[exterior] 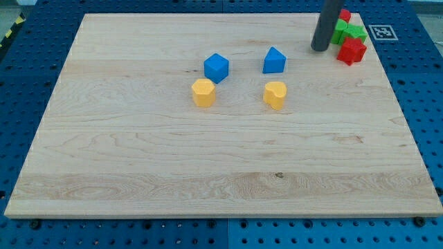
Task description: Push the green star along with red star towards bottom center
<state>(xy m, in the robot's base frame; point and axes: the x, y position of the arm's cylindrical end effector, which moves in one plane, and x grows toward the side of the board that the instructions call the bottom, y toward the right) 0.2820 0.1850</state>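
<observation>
Resting at the view's top right, just left of the block cluster: my tip, a bare rod end, nothing to spread or pinch. Crowded at the wooden board edge: green star, touching red star below it, another red block behind. Sat mid-board, well apart: blue cube, blue block, yellow block, yellow heart.

One camera view — high, angled down from the bottom edge over the whole wooden board — moderately near.
</observation>
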